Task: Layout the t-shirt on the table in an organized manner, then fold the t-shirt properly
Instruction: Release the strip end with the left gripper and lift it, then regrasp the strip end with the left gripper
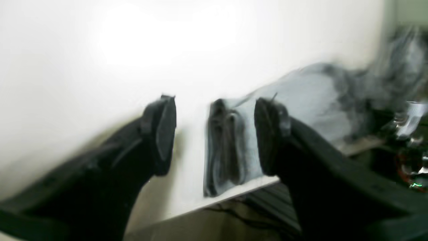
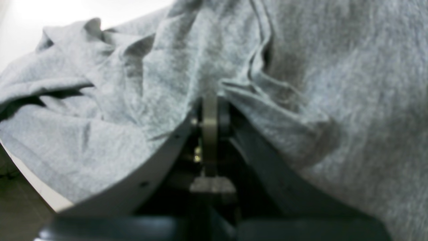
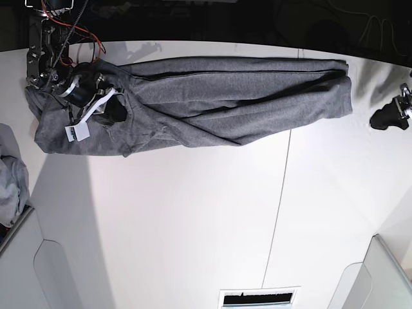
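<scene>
Left gripper (image 1: pixel 215 134): fingers wide apart, nothing between them, off to the side of the shirt (image 3: pixel 238 96). Right gripper (image 2: pixel 214 100): fingertips together, down at the shirt's folds; can't tell if fabric is pinched. Shirt bunched lengthwise along the surface's (image 3: pixel 187 219) far edge.

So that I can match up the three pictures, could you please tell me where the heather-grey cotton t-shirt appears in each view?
Left wrist view: the heather-grey cotton t-shirt runs from lower centre to the right edge, partly behind a dark finger.
Right wrist view: it fills most of the picture.
Base view: it stretches across the upper part, bunched at left.
Shared landmark: the smooth white tabletop.
</scene>
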